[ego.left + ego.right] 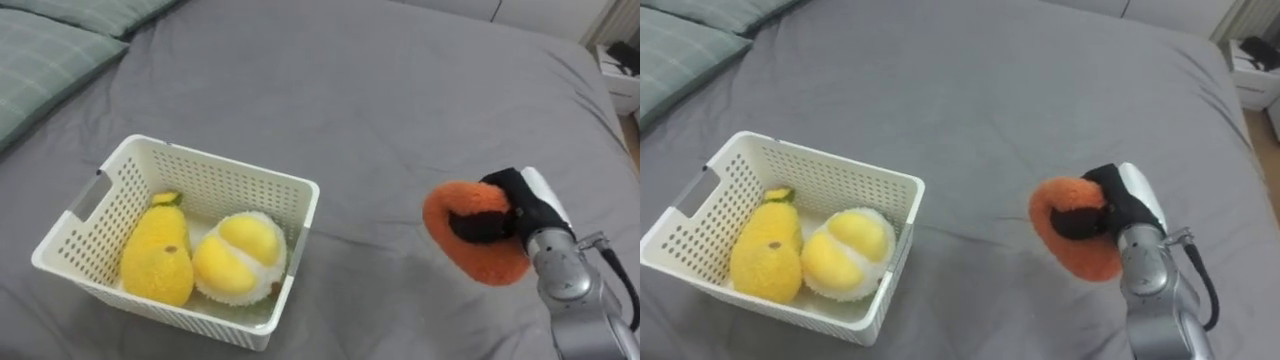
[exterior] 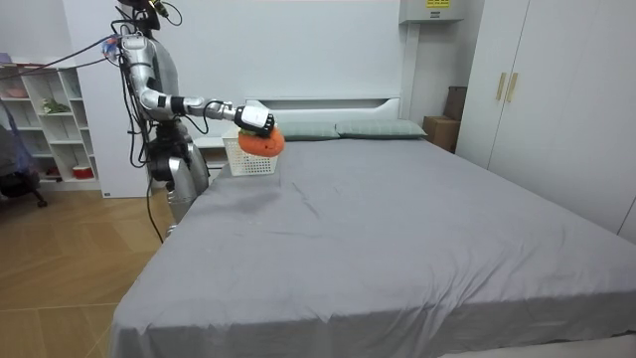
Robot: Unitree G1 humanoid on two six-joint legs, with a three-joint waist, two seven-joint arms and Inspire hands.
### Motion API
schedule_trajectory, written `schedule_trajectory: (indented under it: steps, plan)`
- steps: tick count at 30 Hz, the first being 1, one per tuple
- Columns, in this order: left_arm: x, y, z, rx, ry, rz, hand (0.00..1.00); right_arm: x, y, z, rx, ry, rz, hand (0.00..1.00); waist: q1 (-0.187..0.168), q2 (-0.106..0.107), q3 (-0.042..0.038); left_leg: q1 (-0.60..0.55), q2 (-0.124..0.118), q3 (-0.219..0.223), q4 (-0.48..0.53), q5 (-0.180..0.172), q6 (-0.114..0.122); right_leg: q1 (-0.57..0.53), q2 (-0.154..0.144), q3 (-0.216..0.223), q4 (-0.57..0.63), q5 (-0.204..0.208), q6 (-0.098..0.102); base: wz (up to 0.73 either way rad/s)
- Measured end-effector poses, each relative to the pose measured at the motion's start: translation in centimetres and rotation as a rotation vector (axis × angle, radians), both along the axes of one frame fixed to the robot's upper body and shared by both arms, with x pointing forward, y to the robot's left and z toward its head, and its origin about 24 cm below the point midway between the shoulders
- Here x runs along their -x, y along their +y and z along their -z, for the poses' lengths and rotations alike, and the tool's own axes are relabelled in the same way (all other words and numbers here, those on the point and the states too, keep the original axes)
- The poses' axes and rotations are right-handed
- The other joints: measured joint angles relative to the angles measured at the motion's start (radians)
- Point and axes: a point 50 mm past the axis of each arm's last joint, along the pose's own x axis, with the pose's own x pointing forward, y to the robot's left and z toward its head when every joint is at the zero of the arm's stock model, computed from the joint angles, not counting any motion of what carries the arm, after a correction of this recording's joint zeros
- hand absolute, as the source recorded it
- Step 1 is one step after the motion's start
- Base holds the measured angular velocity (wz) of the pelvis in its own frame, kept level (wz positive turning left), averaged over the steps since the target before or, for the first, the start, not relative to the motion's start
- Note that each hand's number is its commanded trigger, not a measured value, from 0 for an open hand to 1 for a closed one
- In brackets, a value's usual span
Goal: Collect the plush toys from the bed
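Toys, left to right: a long yellow toy (image 1: 157, 258) and a round yellow toy (image 1: 240, 258) lie side by side in the white basket (image 1: 215, 165) at my eight o'clock, with green pillows (image 1: 40, 50) beyond at ten. The grey bed (image 1: 380, 100) runs across to four o'clock. There my right hand (image 1: 515, 205) has its dark fingers curled tight round the orange plush toy (image 1: 490, 262), lifted above the sheet and well apart from the basket.

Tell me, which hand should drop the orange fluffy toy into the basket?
The right, probably. The right hand has its fingers curled round the orange toy, holding it above the bed just right of the white basket, so it only needs to swing left.
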Motion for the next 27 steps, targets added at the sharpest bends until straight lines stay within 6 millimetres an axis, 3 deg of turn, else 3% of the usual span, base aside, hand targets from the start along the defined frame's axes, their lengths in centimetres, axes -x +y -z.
schedule_trajectory:
  steps: [6,9,12,15,22,27]
  plan:
    - [1.1,-0.3,0.3,0.017,0.020,-0.059,0.00,-0.4,0.4,-3.5,0.021,-0.175,0.006,1.00,-0.001,-0.011,-0.0044,0.005,0.001,0.000,-0.002,0.000,-0.001,0.001,0.001,0.002,0.001,0.000,0.000,0.00]
    - [1.4,-0.2,0.3,0.012,0.025,-0.064,0.00,-0.5,1.2,-5.8,0.025,-0.283,-0.022,1.00,0.008,-0.011,-0.0037,0.005,0.001,0.000,-0.004,0.000,-0.001,0.002,0.001,0.000,0.001,0.000,0.000,0.00]
    - [1.5,0.0,0.2,0.002,0.027,-0.064,0.00,-0.7,1.7,-6.8,-0.012,-0.337,-0.042,1.00,0.014,-0.014,-0.0029,0.005,0.001,-0.004,-0.004,0.000,-0.001,0.005,0.001,-0.002,0.001,0.000,0.000,0.03]
    - [2.0,-0.1,0.3,0.003,0.052,-0.073,0.00,-0.6,3.2,-7.7,-0.027,-0.374,-0.105,1.00,0.026,-0.012,0.0018,0.003,0.001,-0.004,-0.005,0.000,-0.001,0.005,0.002,-0.002,0.001,0.000,0.000,0.01]
    - [1.8,-0.4,0.5,0.019,0.058,-0.047,0.00,-1.1,7.4,-9.9,-0.046,-0.433,-0.294,1.00,0.045,-0.015,0.0039,-0.007,0.000,-0.009,0.000,0.000,-0.001,-0.001,0.002,-0.010,0.001,0.000,0.000,0.02]
    - [0.7,-0.5,0.5,0.026,0.041,-0.038,0.00,-1.6,9.1,-11.1,-0.055,-0.452,-0.380,1.00,0.085,-0.020,0.0031,-0.010,0.000,-0.018,0.000,0.000,-0.001,0.001,0.001,-0.022,-0.002,0.000,0.000,0.05]
